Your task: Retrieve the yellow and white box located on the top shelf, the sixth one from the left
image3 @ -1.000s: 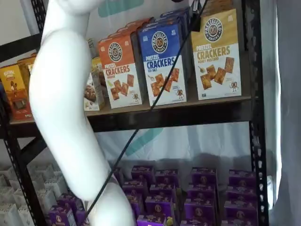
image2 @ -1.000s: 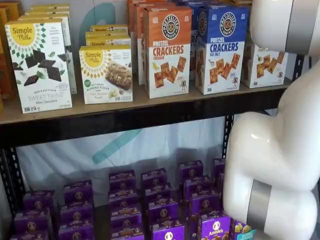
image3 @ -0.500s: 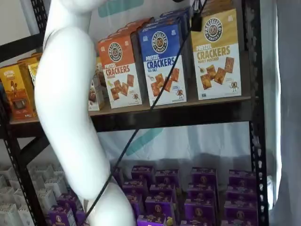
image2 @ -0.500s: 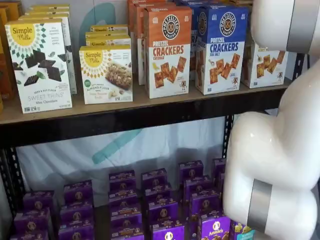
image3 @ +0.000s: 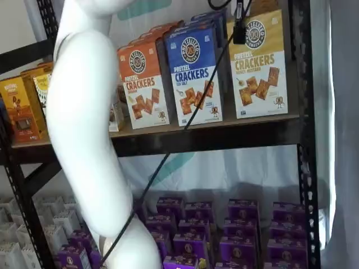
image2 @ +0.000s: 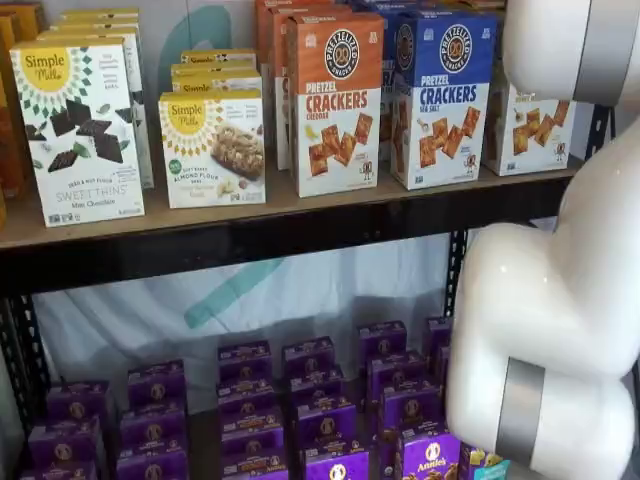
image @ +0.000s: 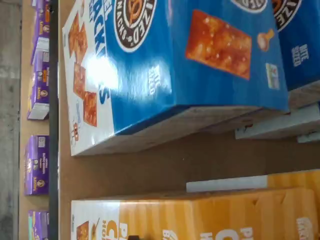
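The yellow and white box (image3: 258, 67) stands upright at the right end of the top shelf (image3: 213, 137), next to the blue-topped carton (image3: 195, 73). In a shelf view the yellow and white box (image2: 530, 130) is partly hidden by the white arm (image2: 560, 300). From overhead, the wrist view shows its yellow top (image: 200, 215) beside the blue carton (image: 170, 65), with bare shelf board (image: 165, 167) between them. Only a black part of my gripper (image3: 240, 32) shows, hanging with its cable in front of the box's upper left corner. Its jaws stand wide and hold nothing.
An orange-topped cracker carton (image2: 335, 100) and Simple Mills boxes (image2: 210, 145) fill the shelf further left. Small purple boxes (image2: 320, 410) crowd the lower level. Black uprights (image3: 303, 140) frame the shelf's right end. The arm's cable (image3: 168, 151) hangs across the shelf front.
The black gripper part and its cable have dropped slightly and moved right, onto the yellow box's upper left corner. The white arm has shifted a little right. No box has moved.
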Robot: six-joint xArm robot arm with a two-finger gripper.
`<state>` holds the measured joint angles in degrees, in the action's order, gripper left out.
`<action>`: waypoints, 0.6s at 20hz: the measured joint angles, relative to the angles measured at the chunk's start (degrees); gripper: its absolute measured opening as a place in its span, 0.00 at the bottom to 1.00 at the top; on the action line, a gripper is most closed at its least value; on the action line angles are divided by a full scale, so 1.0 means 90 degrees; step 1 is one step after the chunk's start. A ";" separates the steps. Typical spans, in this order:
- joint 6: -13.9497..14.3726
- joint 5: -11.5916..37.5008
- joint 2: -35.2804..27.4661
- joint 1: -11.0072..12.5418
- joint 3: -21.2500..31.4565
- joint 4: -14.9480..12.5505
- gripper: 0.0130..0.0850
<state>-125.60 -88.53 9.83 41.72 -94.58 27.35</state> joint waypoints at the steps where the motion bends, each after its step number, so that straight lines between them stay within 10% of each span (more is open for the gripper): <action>1: -0.0001 0.0000 -0.0017 -0.0006 -0.0009 -0.0019 1.00; 12: 0.0174 -0.0889 -0.0557 -0.0126 -0.1010 -0.0631 1.00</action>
<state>-124.04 -96.53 4.83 40.59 -103.67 21.67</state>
